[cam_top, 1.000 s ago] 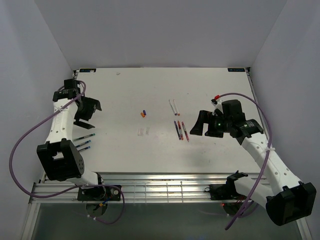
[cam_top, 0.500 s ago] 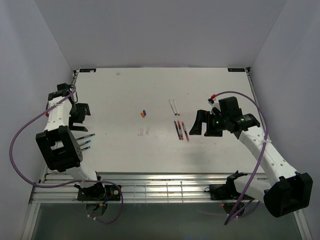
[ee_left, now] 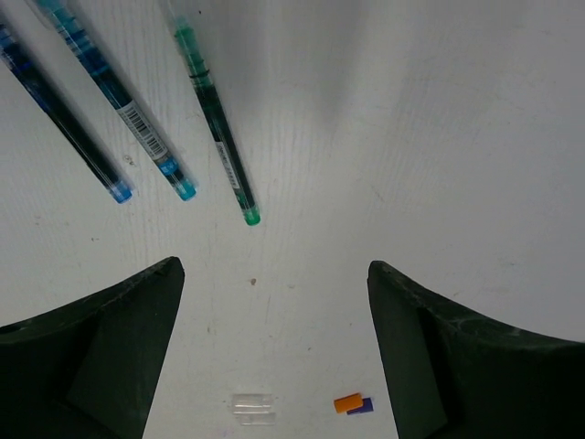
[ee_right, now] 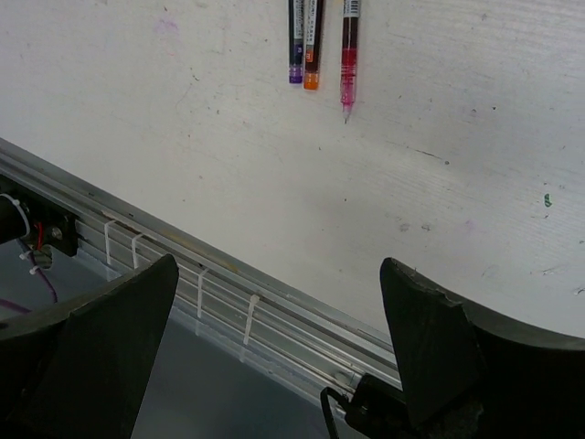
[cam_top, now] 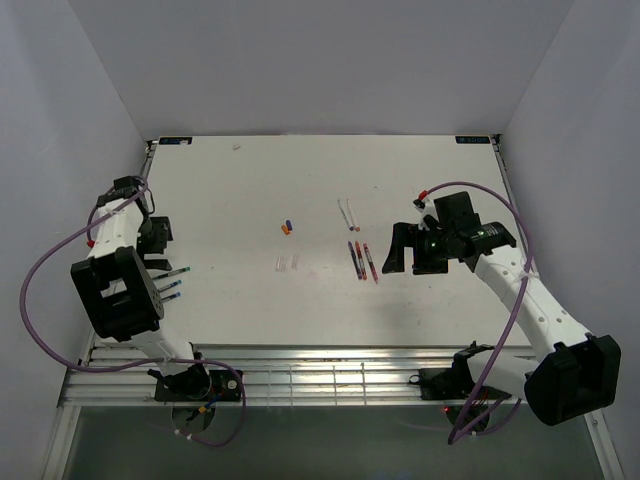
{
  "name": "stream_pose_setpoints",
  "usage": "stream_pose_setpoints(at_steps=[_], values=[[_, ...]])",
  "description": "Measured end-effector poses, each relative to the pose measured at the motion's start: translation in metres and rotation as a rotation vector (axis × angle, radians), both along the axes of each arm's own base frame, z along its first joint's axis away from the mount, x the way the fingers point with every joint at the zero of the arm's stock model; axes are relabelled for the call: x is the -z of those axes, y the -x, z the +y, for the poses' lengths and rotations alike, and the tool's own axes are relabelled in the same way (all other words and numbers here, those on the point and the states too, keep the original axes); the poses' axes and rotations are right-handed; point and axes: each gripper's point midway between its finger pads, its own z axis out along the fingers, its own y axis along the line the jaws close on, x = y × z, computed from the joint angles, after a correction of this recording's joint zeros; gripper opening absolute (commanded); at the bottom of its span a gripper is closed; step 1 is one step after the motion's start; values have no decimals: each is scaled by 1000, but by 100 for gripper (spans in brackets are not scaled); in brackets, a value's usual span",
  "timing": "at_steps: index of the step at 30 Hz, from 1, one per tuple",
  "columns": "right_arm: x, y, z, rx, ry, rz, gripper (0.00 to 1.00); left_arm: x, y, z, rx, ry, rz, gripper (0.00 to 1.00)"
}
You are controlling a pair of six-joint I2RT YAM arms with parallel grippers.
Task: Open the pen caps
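Observation:
Two pen caps, one orange (ee_left: 347,402) and one blue (ee_left: 364,407), lie side by side on the white table; from above the pair (cam_top: 287,227) sits mid-table. My left gripper (ee_left: 274,274) (cam_top: 158,243) is open and empty near the left edge, with three capped pens, dark blue (ee_left: 64,119), blue (ee_left: 119,96) and green (ee_left: 215,119), beyond its fingers. My right gripper (ee_right: 274,265) (cam_top: 393,250) is open and empty, right of three more pens, purple (ee_right: 296,41), orange (ee_right: 311,46) and red (ee_right: 350,55).
Two clear plastic caps (cam_top: 288,264) (ee_left: 251,407) lie just nearer than the coloured caps. Two white pens (cam_top: 347,213) lie behind the right pen group (cam_top: 362,260). The metal front rail (ee_right: 228,274) runs under the right gripper. Walls close in on both sides.
My left arm has pulled back toward the left edge, taking its gripper left. The right gripper has shifted only slightly. Nothing on the table has moved.

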Motion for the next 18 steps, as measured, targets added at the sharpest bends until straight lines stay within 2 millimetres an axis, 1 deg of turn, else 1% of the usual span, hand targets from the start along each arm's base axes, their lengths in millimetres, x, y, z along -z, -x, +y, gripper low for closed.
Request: stream_pose_setpoints(at_steps=[5,7,13,18], values=[[2,-1,-2,-10,22,11,96,24,15,-2,-32,18,41,91],[2,-2,-2,-12,27,11,96,28,18,-1,-46,22,46,90],[6,-1,-5,-20,48,27,96,36,10,3,-77,21,27,89],[9,-2,-7,-18,59,29,96,48,8,4,-91,30,48,89]])
